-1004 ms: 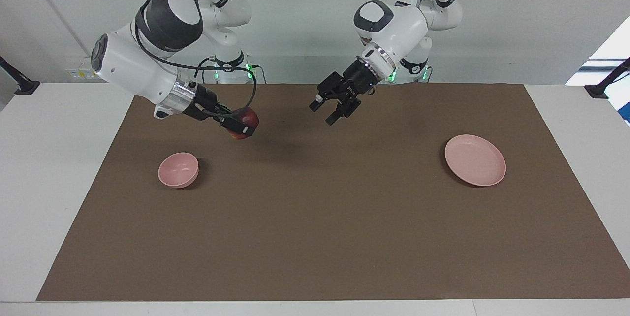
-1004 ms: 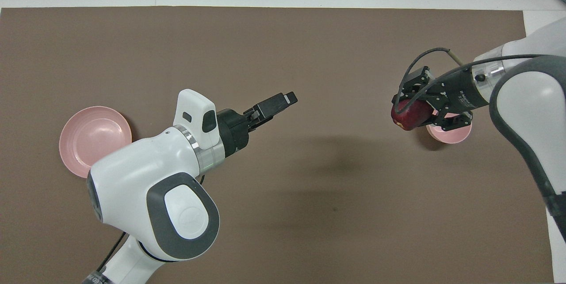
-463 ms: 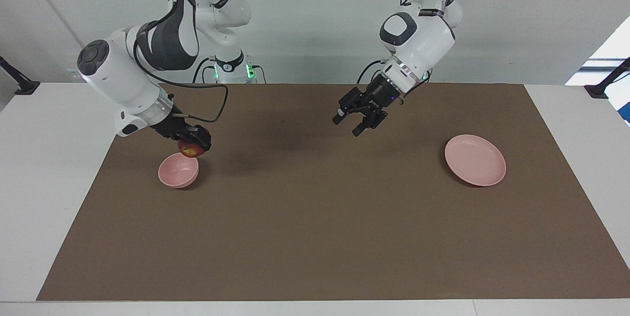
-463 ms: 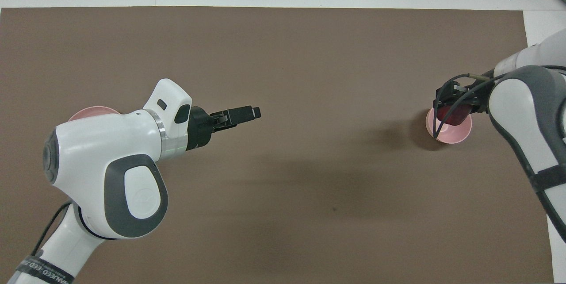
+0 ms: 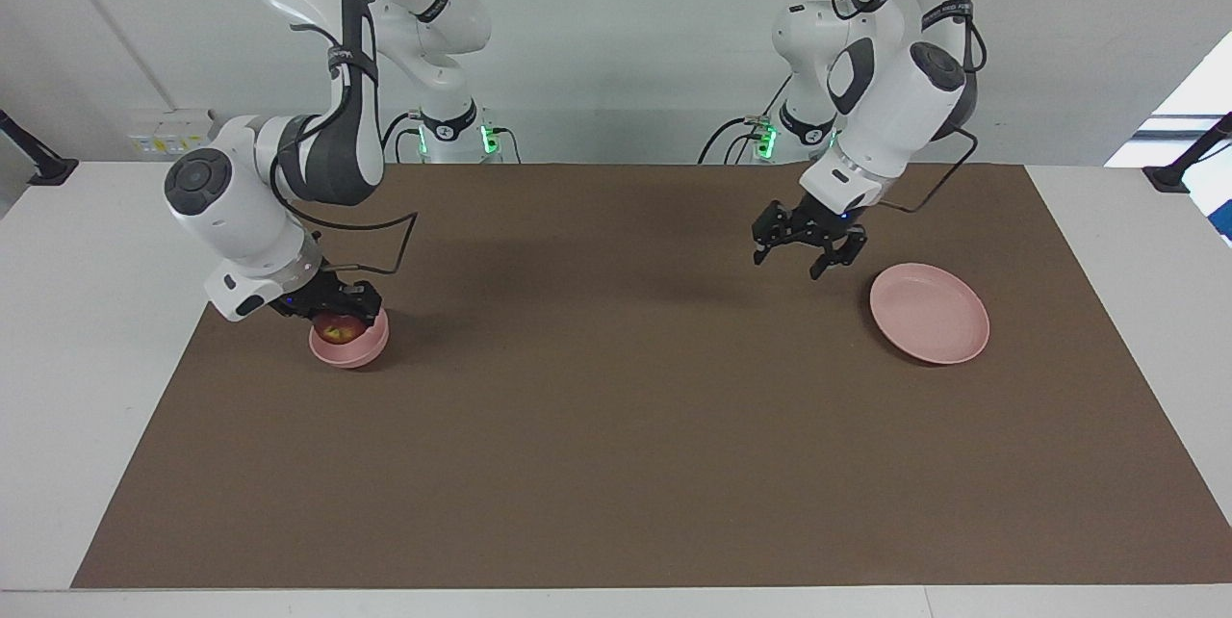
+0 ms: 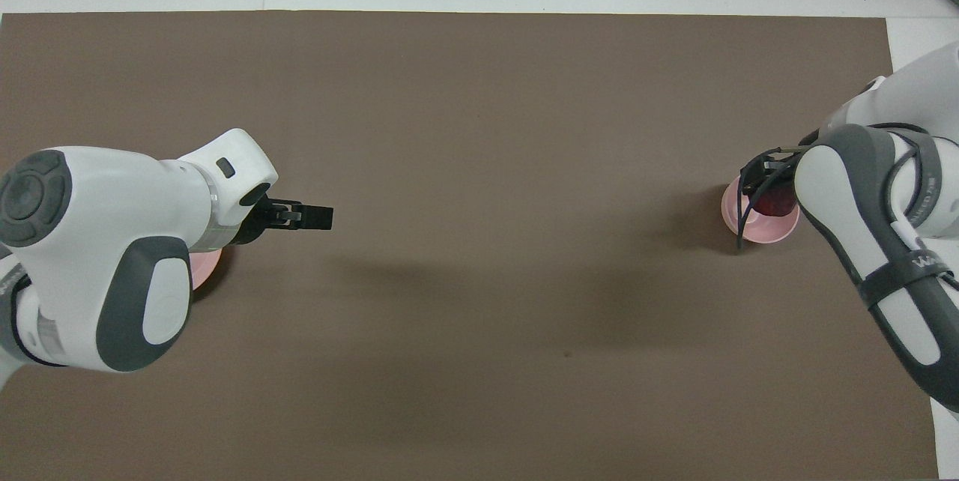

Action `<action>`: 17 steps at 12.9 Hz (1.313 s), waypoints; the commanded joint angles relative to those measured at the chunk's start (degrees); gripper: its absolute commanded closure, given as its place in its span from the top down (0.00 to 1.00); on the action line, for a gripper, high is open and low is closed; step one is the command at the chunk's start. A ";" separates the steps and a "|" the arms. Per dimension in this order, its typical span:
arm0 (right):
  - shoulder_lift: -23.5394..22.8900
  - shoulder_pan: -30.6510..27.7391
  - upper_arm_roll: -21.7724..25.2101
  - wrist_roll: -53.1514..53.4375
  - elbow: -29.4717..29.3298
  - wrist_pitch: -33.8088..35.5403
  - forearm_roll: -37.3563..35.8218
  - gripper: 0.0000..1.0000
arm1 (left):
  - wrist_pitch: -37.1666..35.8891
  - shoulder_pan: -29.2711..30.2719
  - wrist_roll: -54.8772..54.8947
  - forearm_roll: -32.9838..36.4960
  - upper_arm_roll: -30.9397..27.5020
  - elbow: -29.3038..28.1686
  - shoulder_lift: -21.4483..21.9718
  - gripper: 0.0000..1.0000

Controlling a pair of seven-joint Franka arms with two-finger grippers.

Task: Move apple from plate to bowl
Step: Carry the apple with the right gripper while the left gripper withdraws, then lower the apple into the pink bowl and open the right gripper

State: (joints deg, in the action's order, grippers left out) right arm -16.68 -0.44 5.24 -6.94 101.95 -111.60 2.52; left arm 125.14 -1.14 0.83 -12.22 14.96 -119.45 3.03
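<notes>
Places are given as hours on the facing view, twelve o'clock being the robots' edge of the desk (image 5: 96,310).

Nearest the robots, the left claw (image 5: 807,252) is held in the air over the brown mat (image 5: 616,454), just off the plate's ten o'clock edge. Its jaws are seen to be apart and nothing is carried; this arm is seen to be moving.

The plate (image 5: 929,313) is found at about three o'clock on the mat, and nothing is seen on it.

Slightly farther out, at about nine o'clock, the bowl (image 5: 351,353) is set, well apart from the plate. The apple (image 5: 337,332) is held just above it, its yellowish patch turned upward. The right claw (image 5: 332,310) is placed low above the bowl's mouth, directly over the fruit. It is clamped on the apple and has not yet been loosened.

The apple is judged to be firm and fairly light, with a smooth, waxy skin from which narrow pads could slip. Being round, it would be expected to roll once freed, though it should be contained by the deep bowl. Bruising would be risked by a hard squeeze or a drop. The best hold is judged to be across its widest girth, from above. The task is judged nearly done: only a short lowering, a release and a straight lift clear of the rim appear to be needed.
</notes>
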 commanded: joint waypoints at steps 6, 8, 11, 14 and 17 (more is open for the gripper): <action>-0.28 -1.50 -0.50 -4.22 4.57 -5.30 -3.48 0.00 | -30.70 -0.62 0.49 11.70 -8.97 26.85 -1.53 1.00; -0.37 -1.41 -0.50 -4.31 4.57 -5.30 -3.66 0.00 | -41.59 -0.70 0.58 11.60 -9.86 36.96 -4.77 1.00; -1.16 -1.41 -0.50 -4.22 4.48 -6.17 -3.92 0.00 | -49.02 -0.70 0.49 12.13 -10.65 45.44 -6.90 1.00; -1.86 -1.41 -0.50 -3.61 4.22 -6.96 -3.92 0.00 | -51.66 -1.06 0.41 12.13 -12.50 45.28 -5.50 1.00; -2.30 -1.15 -0.50 -3.00 3.78 -7.05 -3.66 0.00 | -50.88 -1.06 0.05 12.04 -12.32 39.14 -0.15 1.00</action>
State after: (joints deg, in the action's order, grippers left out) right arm -18.71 -1.06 5.26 -9.58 105.94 -117.44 -0.06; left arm 74.65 -1.26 1.12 -1.23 3.21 -76.53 -0.60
